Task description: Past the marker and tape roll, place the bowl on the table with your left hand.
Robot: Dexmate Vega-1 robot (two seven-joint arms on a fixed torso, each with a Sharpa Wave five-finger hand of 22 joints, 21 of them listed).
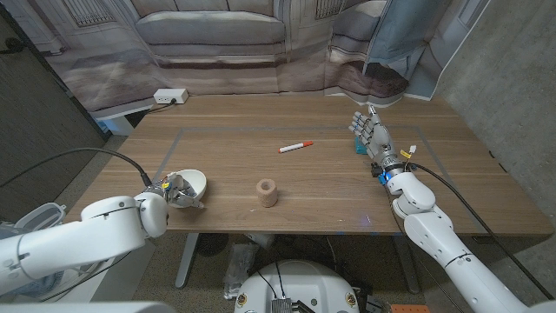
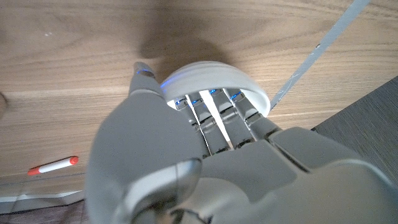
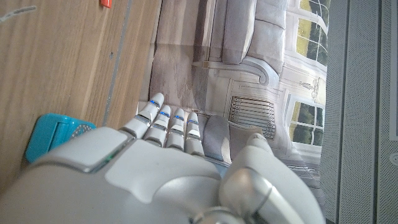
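A white bowl (image 1: 195, 183) hangs at the table's front left, tipped on its side, gripped by my left hand (image 1: 176, 190). In the left wrist view the fingers (image 2: 214, 118) hook over the bowl's rim (image 2: 211, 73) and reach inside it. Whether the bowl touches the wood I cannot tell. A red and white marker (image 1: 295, 146) lies near the table's middle, also seen as the marker (image 2: 53, 166) from the left wrist. A cardboard tape roll (image 1: 267, 192) stands in front of it, right of the bowl. My right hand (image 1: 370, 136) stands at the right with straight fingers, holding nothing.
A teal object (image 1: 358, 144) sits just beside my right hand, showing as the teal object (image 3: 53, 134) in the right wrist view. A white power strip (image 1: 169, 96) lies at the back left corner. A cloth printed with a sofa hangs behind the table.
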